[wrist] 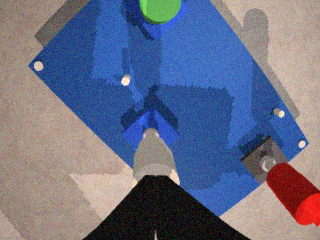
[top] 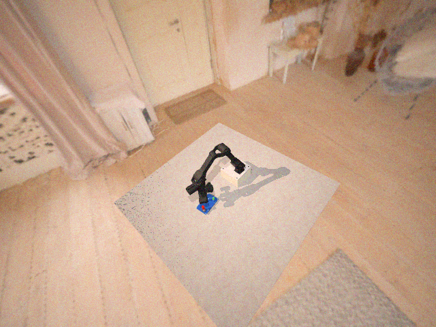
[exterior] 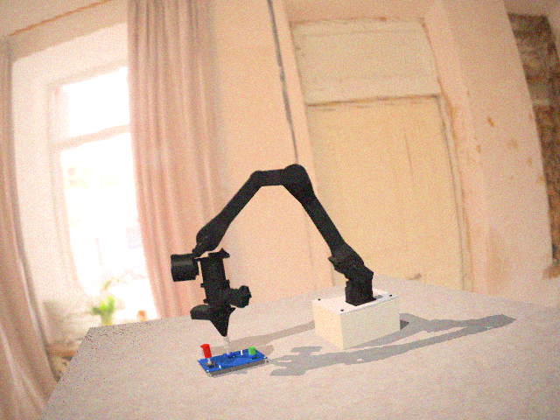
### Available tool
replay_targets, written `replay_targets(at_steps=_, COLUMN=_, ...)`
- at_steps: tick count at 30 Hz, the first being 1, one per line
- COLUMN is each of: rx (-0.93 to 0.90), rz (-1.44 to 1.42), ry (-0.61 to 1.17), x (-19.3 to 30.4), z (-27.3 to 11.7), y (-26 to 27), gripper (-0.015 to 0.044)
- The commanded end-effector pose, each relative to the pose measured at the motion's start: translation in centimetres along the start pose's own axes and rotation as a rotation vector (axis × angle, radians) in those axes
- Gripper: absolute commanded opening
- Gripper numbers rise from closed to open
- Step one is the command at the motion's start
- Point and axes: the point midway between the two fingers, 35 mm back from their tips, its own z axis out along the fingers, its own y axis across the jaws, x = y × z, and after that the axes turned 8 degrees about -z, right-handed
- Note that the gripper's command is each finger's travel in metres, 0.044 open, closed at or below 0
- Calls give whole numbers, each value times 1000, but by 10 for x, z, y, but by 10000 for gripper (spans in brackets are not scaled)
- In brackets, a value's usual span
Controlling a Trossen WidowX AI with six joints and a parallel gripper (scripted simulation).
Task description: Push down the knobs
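The blue circuit board [top: 211, 204] [exterior: 234, 360] [wrist: 200, 130] stands on the table. A pale grey knob [exterior: 227, 344] [wrist: 152, 156] stands upright over a blue potentiometer [wrist: 134, 134], with a bit of pale shaft showing below it. A red knob [top: 203, 207] [exterior: 206, 350] [wrist: 294, 192] stands high on its shaft above a grey potentiometer [wrist: 255, 161]; bare shaft shows between them. A green knob [top: 213, 198] [exterior: 251, 350] [wrist: 160, 9] sits low on its potentiometer. My gripper [exterior: 225, 335] [wrist: 155, 186] is shut and empty, pointing down at the grey knob's top; the views do not settle whether they touch.
The arm's white base box [top: 230, 176] [exterior: 366, 323] stands behind the board. Small white pins [wrist: 125, 80] [wrist: 279, 113] rise from the board between the potentiometers and near its edge. The arm's shadow falls over the board and table.
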Motion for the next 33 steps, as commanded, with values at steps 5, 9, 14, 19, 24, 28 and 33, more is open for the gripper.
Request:
replay_targets(at_steps=5, rx=1, rz=-2, ry=-7, x=1, z=12, y=-1, gripper=0)
replay_targets(at_steps=9, rx=1, rz=-2, ry=-7, x=1, z=15, y=-1, gripper=0)
replay_targets(at_steps=14, rx=1, rz=-2, ry=-7, x=1, z=17, y=-1, gripper=0)
replay_targets(at_steps=19, rx=1, rz=-2, ry=-7, x=1, z=17, y=-1, gripper=0)
replay_targets(at_steps=24, rx=1, rz=-2, ry=-7, x=1, z=20, y=-1, gripper=0)
replay_targets(at_steps=28, rx=1, rz=-2, ry=-7, x=1, z=22, y=-1, gripper=0)
replay_targets(at_steps=33, rx=1, rz=-2, ry=-7, x=1, z=22, y=-1, gripper=0)
